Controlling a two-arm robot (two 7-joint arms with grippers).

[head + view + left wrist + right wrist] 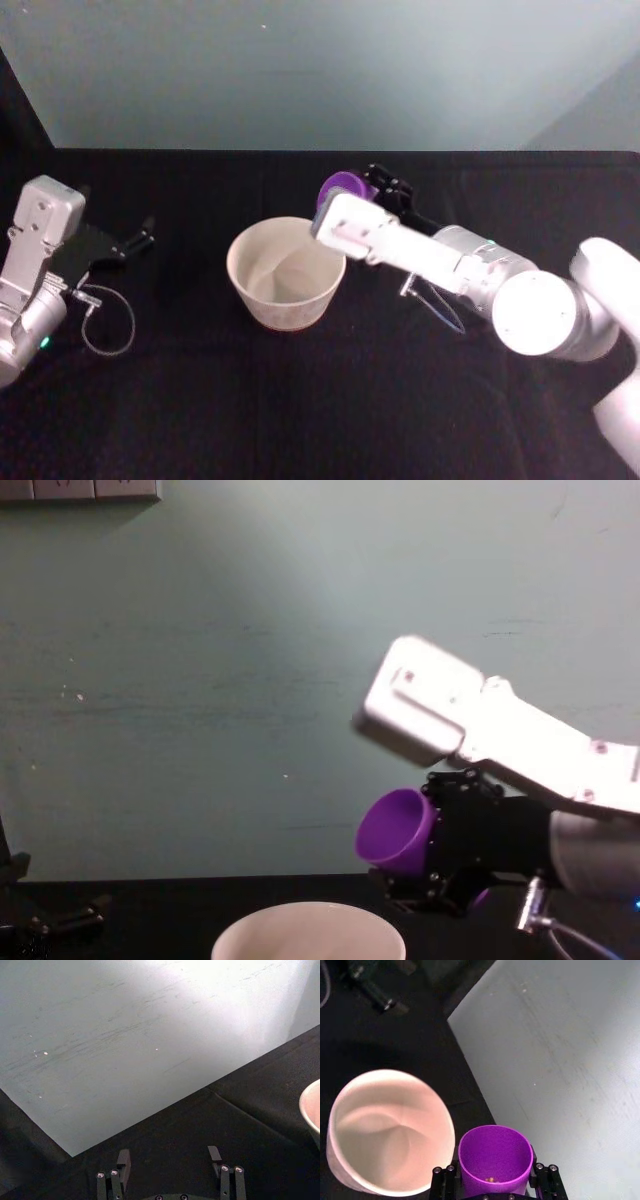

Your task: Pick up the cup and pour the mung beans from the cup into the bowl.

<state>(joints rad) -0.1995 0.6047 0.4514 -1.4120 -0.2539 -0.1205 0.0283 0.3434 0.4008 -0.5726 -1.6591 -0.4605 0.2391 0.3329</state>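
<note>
No legible text, label, brand, number or sign; cup (345,187), bowl (290,308) both plain, unmarked.

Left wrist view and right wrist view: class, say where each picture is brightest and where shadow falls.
Left wrist view: glare whitens part of the wall; the open left gripper hangs over dark table. Right wrist view: the bowl has a bright rim and soft shadows inside; the cup, held in the right gripper, darkens toward its bottom.

cup (493,1152) purple | bowl (390,1130) cream-white, plain | table (300,400) black | wall (200,680) pale green
</note>
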